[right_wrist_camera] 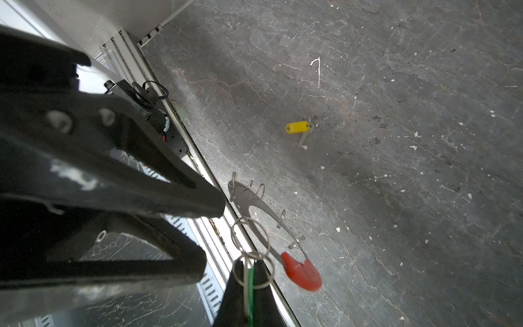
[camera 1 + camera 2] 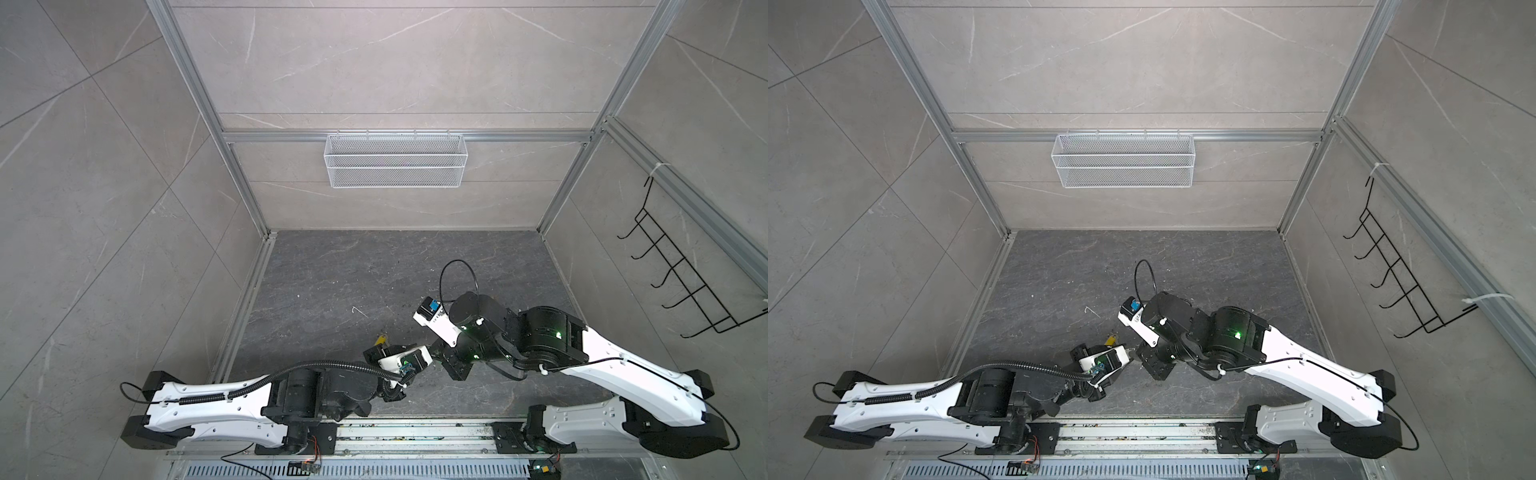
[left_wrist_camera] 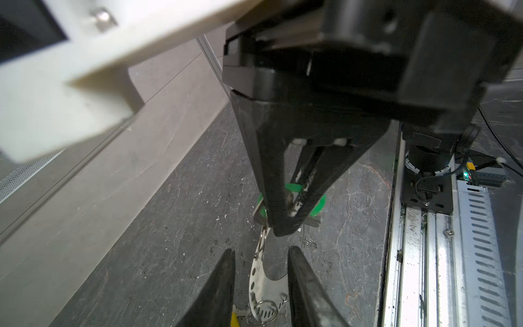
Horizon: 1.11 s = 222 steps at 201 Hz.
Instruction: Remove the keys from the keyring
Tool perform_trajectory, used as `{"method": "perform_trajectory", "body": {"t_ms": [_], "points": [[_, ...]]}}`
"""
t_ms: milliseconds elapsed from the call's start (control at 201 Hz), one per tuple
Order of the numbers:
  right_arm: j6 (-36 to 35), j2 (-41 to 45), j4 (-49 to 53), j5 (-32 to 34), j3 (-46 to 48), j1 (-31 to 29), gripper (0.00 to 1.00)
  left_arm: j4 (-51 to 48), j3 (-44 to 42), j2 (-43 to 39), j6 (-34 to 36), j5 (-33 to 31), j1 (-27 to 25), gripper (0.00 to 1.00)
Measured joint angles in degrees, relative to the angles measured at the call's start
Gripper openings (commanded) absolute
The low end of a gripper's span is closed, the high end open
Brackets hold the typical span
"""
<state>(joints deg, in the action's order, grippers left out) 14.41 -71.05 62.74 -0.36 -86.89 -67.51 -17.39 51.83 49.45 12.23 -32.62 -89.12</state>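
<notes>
I'm working over a dark grey, marble-veined surface (image 1: 396,170), matte and flecked with pale chips. The keyring (image 1: 246,199) is a flat grey metal crescent punched with small holes and slots. A thin wire hoop runs from it to a smooth, rounded red plastic sleeve (image 1: 301,271). Several thin silver split rings (image 1: 250,235) are threaded on it.

My right gripper (image 1: 249,263) is clenched tight on the green-tagged key (image 1: 250,283). Its ribbed black rubber pads pinch the glossy flat tag, and the green edges show on both sides in the left wrist view (image 3: 291,188). The keyring hangs from that key's split ring just below the gripper tip. It hangs clear of the surface.

My left gripper (image 3: 261,250) stands partly open. Its tapered black fingers (image 3: 305,291) flank the perforated crescent (image 3: 256,280) with a gap on each side, so it grasps nothing. In the right wrist view, one of its fingertips sits just beside the crescent's wide end.

The yellow-tagged key (image 1: 297,127) is off the keyring. It lies flat on the surface, well apart from the hoop, its short silver blade angled away from the oblong plastic tag. In both top views, it shows as a yellow speck (image 2: 380,340) just beyond the left gripper (image 2: 1111,338).
</notes>
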Motion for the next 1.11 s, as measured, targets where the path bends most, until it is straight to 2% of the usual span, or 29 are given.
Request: {"method": "perform_trajectory", "body": {"t_ms": [548, 812, 1106], "points": [[-0.02, 0.0, -0.92, -1.11, 0.0, 0.0, 0.0, -0.98, 0.0, 1.05, -0.02, 3.39, 3.19, 0.31], [-0.02, 0.0, -1.27, -1.16, 0.0, -0.11, 0.0, -0.96, 0.0, 1.68, -0.09, 4.63, 3.41, 0.23], [0.0, 0.0, -1.31, -1.36, 0.11, -0.15, 0.0, -0.7, 0.0, 1.68, -0.26, 4.46, 3.67, 0.02]]}}
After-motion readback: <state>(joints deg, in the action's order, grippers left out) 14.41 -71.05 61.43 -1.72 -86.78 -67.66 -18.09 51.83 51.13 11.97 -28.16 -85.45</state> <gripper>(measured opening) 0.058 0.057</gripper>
